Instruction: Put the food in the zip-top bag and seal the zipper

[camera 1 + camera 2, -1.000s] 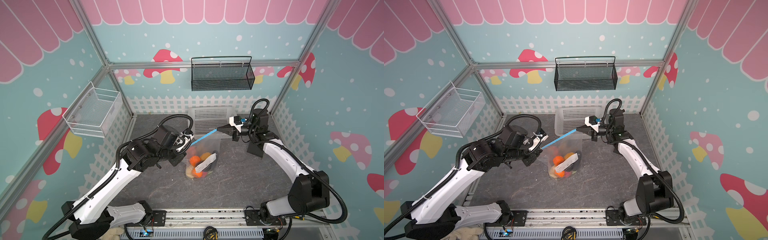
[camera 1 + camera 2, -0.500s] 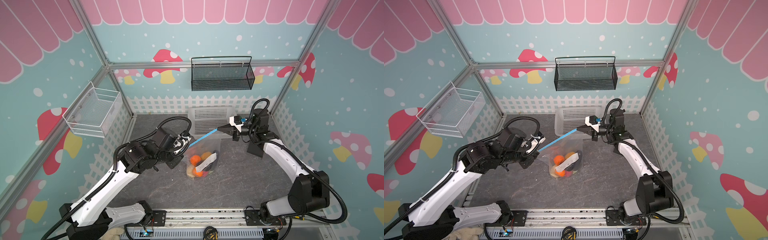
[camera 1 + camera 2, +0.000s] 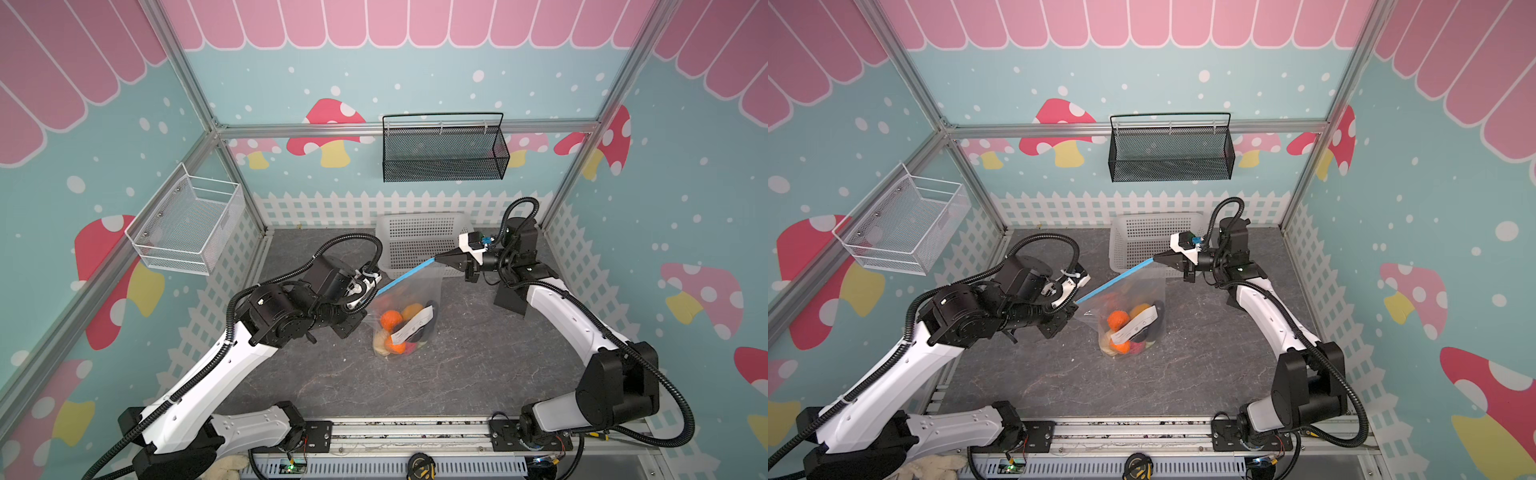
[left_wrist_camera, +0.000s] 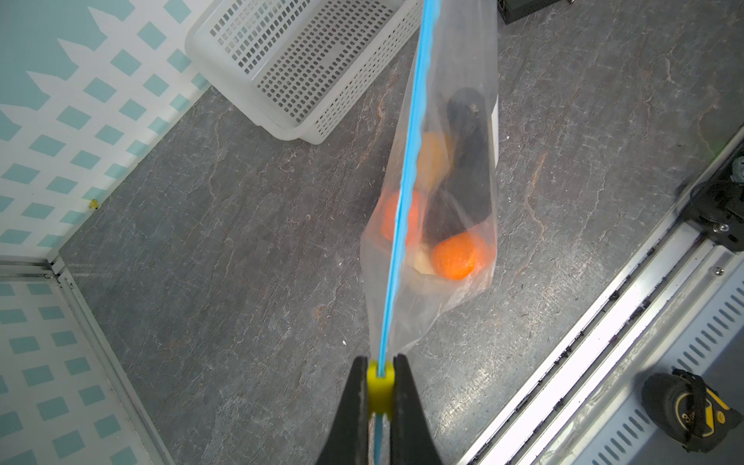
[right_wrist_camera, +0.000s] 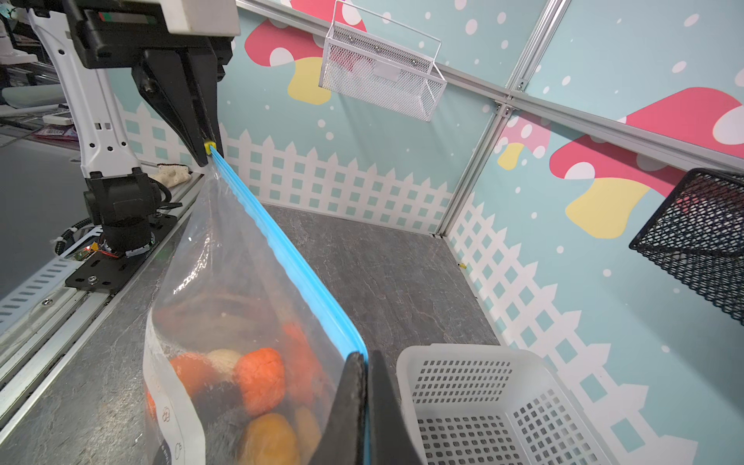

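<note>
As the food (image 3: pixel 392 322) sat inside the bag (image 3: pixel 417 286), hung mid-scene by its zipper (image 3: pixel 405 277), w/ L gripper (image 4: pixel 380 362) clamped on the tab (image 4: pixel 379 388) at left & R gripper (image 5: pixel 364 356) clamped on the far-right end, sealing looked done, only release left.

The bag (image 5: pixel 225 257) is clear, glossy, crinkled plastic; the food (image 5: pixel 259 378) inside looks matt and fuzzy. The basket (image 4: pixel 306 64) is white perforated plastic. The counter (image 3: pixel 457 374) is matt, grey, stone-veined.

Clear zip-top bag (image 3: pixel 424 286) holds food (image 3: pixel 391 320), blue zipper (image 3: pixel 404 276) taut above.
</note>
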Controlling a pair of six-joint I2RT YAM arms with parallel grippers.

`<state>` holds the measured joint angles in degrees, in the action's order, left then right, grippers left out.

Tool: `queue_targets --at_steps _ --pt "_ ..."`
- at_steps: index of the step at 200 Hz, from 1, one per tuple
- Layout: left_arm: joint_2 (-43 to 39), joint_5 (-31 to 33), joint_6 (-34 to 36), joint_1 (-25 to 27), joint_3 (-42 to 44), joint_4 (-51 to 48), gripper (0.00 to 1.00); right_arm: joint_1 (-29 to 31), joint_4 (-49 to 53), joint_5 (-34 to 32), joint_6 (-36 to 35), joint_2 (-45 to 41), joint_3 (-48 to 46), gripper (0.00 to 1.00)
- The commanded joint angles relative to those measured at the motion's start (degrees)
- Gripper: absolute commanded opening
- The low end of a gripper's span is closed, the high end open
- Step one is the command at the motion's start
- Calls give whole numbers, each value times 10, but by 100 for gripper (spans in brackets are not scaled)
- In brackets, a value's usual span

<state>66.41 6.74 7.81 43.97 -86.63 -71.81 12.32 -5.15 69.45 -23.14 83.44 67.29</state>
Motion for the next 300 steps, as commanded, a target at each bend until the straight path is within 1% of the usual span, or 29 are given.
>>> queue_targets --at_steps 1,11,20,25,36,49,54,67,79,96,117,141,153,169,209,244,256,273,280,300 --pt "-18 17 -7 0 8 -66 1 -14 -5 -18 -18 -11 1 0" --pt "-18 14 -8 0 7 -65 6 -13 -5 -16 -19 -11 0 0" --pt "-12 6 -9 1 4 -65 16 -13 -7 -11 -20 -10 -1 0" --pt "-8 -2 -9 1 -2 -65 20 -12 -7 -6 -20 -10 -2 0" --pt "9 -19 -10 2 -28 -64 28 -10 -8 5 -20 -11 -3 0" --pt "42 -25 -23 3 -74 -58 41 -4 -12 8 -18 -14 -6 0" --pt "56 -33 -28 2 -93 -56 44 -2 -16 8 -17 -15 -7 0" --pt "94 -55 -33 2 -148 -48 48 3 -20 9 -16 -16 -8 0" --pt "124 -61 -39 2 -180 -27 53 7 -20 7 -13 -14 -7 0" --pt "159 -70 -36 2 -209 5 58 11 -20 6 -13 -12 -4 0" --pt "202 -76 -22 2 -234 23 58 16 -20 5 -10 -10 -1 0" --pt "237 -85 -13 0 -247 24 56 19 -19 2 -10 -10 1 0" --pt "247 -85 -12 -1 -248 23 53 19 -19 2 -10 -12 2 0" --pt "256 -85 -13 -7 -246 24 47 20 -19 2 -9 -12 1 0" --pt "261 -87 -17 -15 -241 24 26 22 -19 1 -9 -13 -1 0" --pt "253 -84 -21 -16 -233 24 12 23 -19 -1 -10 -13 -1 0" --pt "250 -84 -20 -16 -231 24 9 23 -19 -2 -9 -13 -1 0" --pt "249 -84 -18 -15 -227 23 1 23 -20 -3 -4 -13 0 0" --pt "250 -82 -20 -16 -228 22 0 23 -19 -7 2 -13 2 6" --pt "251 -80 -26 -16 -231 20 0 24 -13 -29 33 -25 -1 37"
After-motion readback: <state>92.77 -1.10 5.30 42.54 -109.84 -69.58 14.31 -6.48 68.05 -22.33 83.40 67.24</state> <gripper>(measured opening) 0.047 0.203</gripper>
